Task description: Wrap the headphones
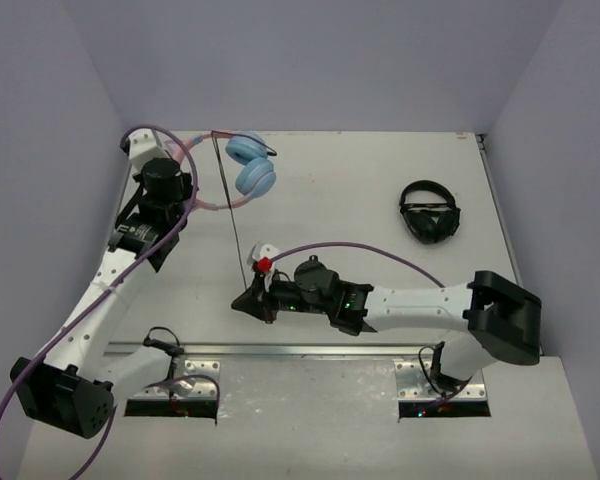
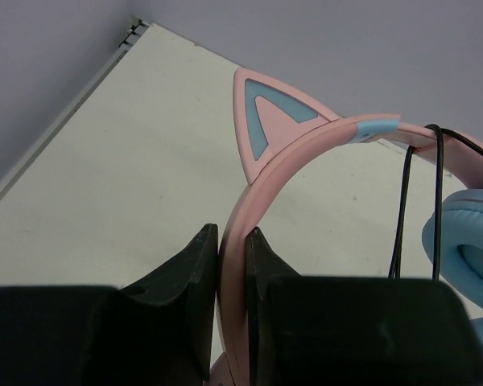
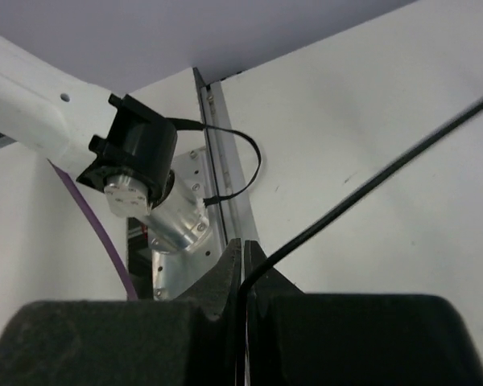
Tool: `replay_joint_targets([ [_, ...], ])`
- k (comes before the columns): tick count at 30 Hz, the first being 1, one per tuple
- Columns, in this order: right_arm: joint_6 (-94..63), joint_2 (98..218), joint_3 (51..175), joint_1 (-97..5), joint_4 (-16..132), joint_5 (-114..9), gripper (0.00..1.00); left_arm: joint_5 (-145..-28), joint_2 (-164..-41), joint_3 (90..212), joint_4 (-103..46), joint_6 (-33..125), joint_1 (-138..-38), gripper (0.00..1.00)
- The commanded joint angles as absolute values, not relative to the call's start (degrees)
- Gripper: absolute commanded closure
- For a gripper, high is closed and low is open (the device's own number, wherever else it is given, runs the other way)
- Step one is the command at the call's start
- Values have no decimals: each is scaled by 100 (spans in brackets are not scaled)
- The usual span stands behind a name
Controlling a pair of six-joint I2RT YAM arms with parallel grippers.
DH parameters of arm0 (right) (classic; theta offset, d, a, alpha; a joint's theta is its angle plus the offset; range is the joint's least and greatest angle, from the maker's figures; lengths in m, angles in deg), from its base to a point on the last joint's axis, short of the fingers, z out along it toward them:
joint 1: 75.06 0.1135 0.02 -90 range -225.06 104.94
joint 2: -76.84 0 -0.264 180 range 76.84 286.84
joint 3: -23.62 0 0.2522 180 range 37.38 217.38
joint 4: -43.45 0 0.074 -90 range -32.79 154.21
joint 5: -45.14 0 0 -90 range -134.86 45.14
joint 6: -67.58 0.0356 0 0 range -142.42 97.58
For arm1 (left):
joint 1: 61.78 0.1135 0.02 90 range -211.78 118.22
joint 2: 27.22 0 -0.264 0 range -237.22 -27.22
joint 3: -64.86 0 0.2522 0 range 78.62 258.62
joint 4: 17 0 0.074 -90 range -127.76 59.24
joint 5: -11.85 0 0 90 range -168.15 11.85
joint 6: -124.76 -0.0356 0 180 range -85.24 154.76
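The headphones hang above the far left of the table, with light blue ear cups and a pink headband carrying a cat ear. My left gripper is shut on the headband, which sits pinched between its jaws. The thin black cable runs taut from the headphones down to my right gripper. My right gripper is shut on the cable, above the middle of the table.
All-black headphones lie at the right of the table. A metal rail runs along the front edge. A purple hose arcs over the right arm. Walls close in the table's left, back and right.
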State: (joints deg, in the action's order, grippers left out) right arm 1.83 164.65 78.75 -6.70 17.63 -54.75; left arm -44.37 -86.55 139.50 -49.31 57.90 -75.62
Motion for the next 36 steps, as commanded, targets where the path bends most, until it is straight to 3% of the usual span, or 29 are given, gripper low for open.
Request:
replay_joint_targets([
  [1,-992,16008,8711,-264,3924,-4830,99,-4088,-8716,13805,-3237,5377,-7426,99],
  [6,-1941,15752,9792,-246,5663,-4460,99,-4640,-8445,13259,-2339,4752,-7539,100],
  [12,-3172,15901,11181,-536,7317,-4108,99,-6152,-8338,12934,-1688,4154,-7979,100],
  [18,-4253,15972,12043,-1353,8549,-4731,99,-8803,-8715,12994,-1625,3899,-8094,100],
  [20,-4561,16024,12263,-1608,8989,-4574,99,-9035,-8831,13021,-1652,3836,-8102,100],
  [31,-4650,16183,12229,-2294,8798,-2406,99,-10292,-9990,13293,-2284,3143,-8532,100],
  [36,-4299,16210,12133,-2996,8429,-2008,99,-10733,-10193,13514,-2733,2773,-8761,100],
])
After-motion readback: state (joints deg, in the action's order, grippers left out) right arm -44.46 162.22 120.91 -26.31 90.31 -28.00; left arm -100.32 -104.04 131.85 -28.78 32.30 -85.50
